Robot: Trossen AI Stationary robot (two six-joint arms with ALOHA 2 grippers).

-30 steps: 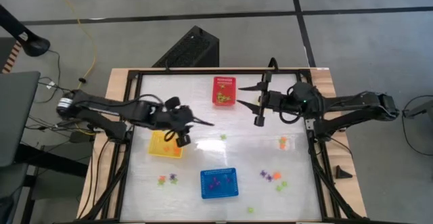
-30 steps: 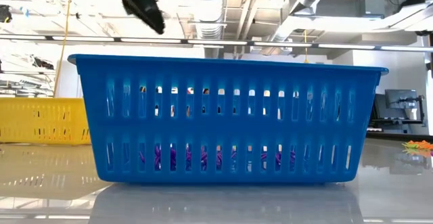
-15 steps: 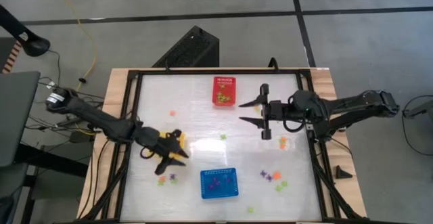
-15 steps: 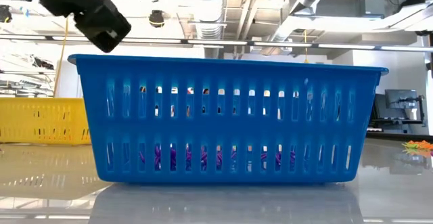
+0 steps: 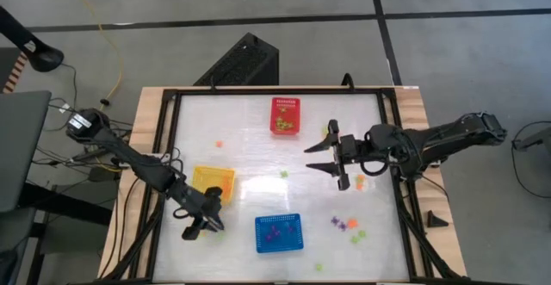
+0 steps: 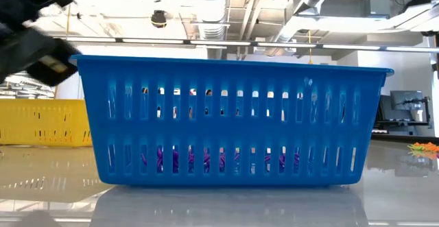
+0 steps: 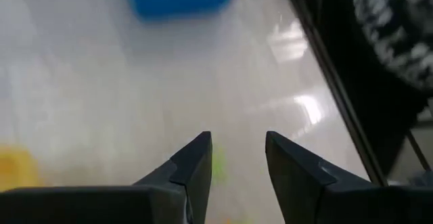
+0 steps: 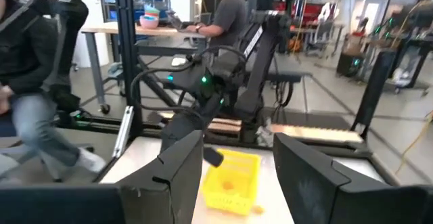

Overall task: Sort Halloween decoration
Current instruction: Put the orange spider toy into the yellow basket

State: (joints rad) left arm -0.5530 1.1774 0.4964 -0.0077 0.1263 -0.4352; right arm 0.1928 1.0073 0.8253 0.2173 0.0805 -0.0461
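Seen from overhead: a glossy white bench (image 5: 258,147) in a black frame, set on grey concrete floor crossed by dark lines, with a dark box (image 5: 244,61) on the floor just beyond the far edge. Beyond the bench, an open workshop with ceiling ducts (image 6: 212,1) and strip lights, more benches, and two people (image 8: 226,11) among other robot rigs. Three perforated baskets on the bench: a red basket (image 5: 286,116) by the middle of the far edge, a yellow basket (image 5: 212,182) toward the left edge, a blue basket (image 5: 278,232) by the middle of the near edge with purple pieces inside. Halloween decoration (image 5: 344,226) scattered loose: a cluster of purple, orange and green trinkets toward the near right corner, single pieces near the bench's centre, near the right edge and by the near edge; exact count too small to tell. Two arms: left gripper (image 5: 200,226) low over the near left part of the bench between the yellow and blue baskets, fingers (image 7: 193,163) parted with nothing between them; right gripper (image 5: 321,157) raised over the right half, fingers (image 8: 179,163) spread wide and empty.
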